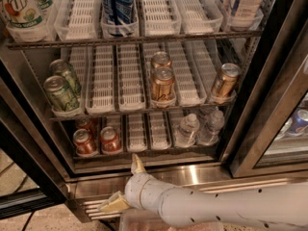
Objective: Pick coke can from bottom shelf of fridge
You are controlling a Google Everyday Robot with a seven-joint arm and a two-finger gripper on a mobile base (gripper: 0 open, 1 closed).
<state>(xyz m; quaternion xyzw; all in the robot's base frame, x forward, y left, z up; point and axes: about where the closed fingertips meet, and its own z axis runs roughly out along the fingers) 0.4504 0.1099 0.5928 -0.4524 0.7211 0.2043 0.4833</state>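
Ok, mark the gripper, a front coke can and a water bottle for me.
gripper point(120, 183), camera view, midway between its open fingertips, low before the fridge point(202, 173).
coke can point(111, 144), camera view, red side of the front right one.
water bottle point(186, 129), camera view, clear body.

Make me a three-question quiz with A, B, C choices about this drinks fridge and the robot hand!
1. Where are the coke cans? A) top shelf B) bottom shelf, left side C) on the floor
2. How many copper-gold cans show? A) three B) one C) seven
3. What state is the gripper in? A) squeezing a bottle B) shut on a can C) open, holding nothing
Answers: B, left of the water bottles; A, two centre, one right; C, fingers spread before the fridge base.
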